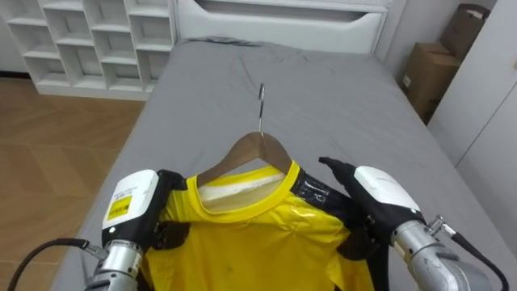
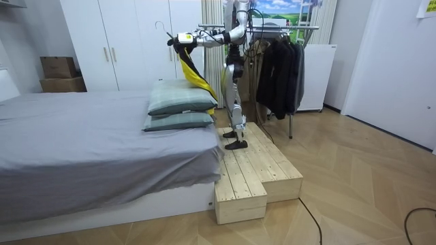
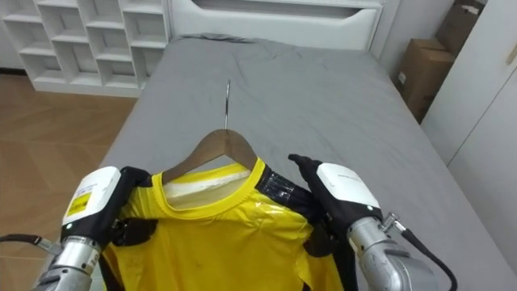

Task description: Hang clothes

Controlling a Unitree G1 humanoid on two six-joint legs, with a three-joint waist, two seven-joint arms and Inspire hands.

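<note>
Yellow shirt [image 1: 266,234] on wooden hanger [image 1: 250,153], held over bed [image 1: 323,89] | left hand: fingers pinch shirt shoulder, right hand: open beside other shoulder | risk: hanger may tip out of collar, since only cloth looks gripped; clothes rack [image 2: 272,28] behind robot.

The wooden hanger [image 1: 257,152] shows its hook, neck and the upper parts of both arms; only the ends of its arms are concealed inside the yellow shirt [image 1: 258,242]. The shirt's lower part is cut off by the bottom edge of the eye views. In the room view, the left hand [image 1: 133,202] and right hand [image 1: 376,190] are too small to tell apart.
</note>
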